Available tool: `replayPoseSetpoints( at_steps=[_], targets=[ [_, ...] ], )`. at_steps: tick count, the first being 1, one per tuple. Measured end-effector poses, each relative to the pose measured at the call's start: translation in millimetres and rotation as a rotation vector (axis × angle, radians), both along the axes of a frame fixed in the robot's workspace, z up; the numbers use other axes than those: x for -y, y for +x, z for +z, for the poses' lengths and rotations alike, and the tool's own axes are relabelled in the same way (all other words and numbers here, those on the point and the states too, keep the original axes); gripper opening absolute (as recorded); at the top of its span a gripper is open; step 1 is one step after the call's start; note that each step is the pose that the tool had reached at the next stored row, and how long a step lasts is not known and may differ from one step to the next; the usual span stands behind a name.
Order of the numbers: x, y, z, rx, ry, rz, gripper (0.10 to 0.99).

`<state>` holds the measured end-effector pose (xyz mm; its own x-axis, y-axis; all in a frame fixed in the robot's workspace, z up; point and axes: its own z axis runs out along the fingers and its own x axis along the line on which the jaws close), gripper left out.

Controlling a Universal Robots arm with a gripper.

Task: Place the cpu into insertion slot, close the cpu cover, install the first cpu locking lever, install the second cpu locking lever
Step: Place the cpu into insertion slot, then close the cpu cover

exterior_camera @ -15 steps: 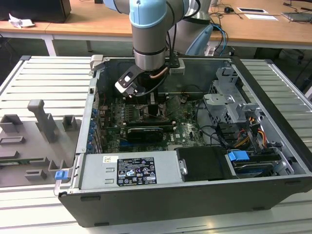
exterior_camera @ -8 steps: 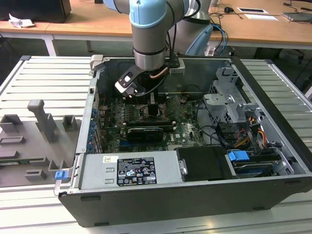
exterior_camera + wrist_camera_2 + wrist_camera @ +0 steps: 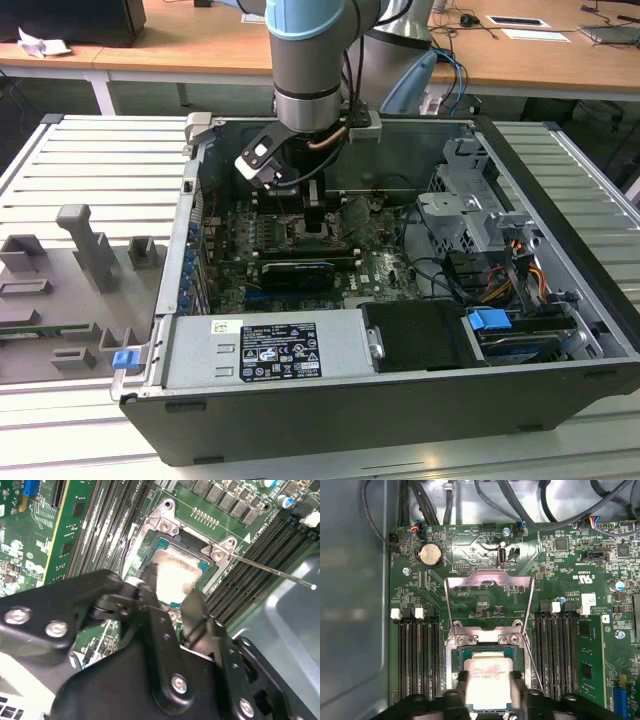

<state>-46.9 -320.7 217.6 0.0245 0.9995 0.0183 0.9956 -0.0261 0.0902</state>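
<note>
While the cpu cover (image 3: 489, 582) stands flipped open, off the socket, the fingers (image 3: 520, 684) close in on two opposite sides of the cpu (image 3: 489, 677), not yet clamped on it. Its silvery top sits within the socket's frame, between two banks of memory slots (image 3: 417, 655), nearer the far wall of the open computer case (image 3: 400, 410) on the ribbed desk (image 3: 90, 150).

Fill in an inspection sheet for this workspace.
surface: grey slatted metal table, bearing open black computer case.
job's things: small square silvery-beige cpu lies at the socket; thin silvery metal cpu cover is swung open.
clutter: grey plastic fixtures at the exterior view's left.
grippers: black gripper down at the cpu.
cables: black cables loop inside the case.
surroundings: wooden desks behind.
</note>
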Motion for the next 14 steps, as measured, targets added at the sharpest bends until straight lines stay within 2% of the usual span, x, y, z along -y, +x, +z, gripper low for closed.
replayPoseSetpoints(
  at_steps=[3,4,14],
  targets=[
    [0.0,0.0,2.3,-0.0013,0.0,0.0,0.278],
    [0.0,0.0,3.9,-0.0014,0.0,0.0,0.106],
    [0.0,0.0,12.1,-0.0013,0.0,0.0,0.106]
  ],
)
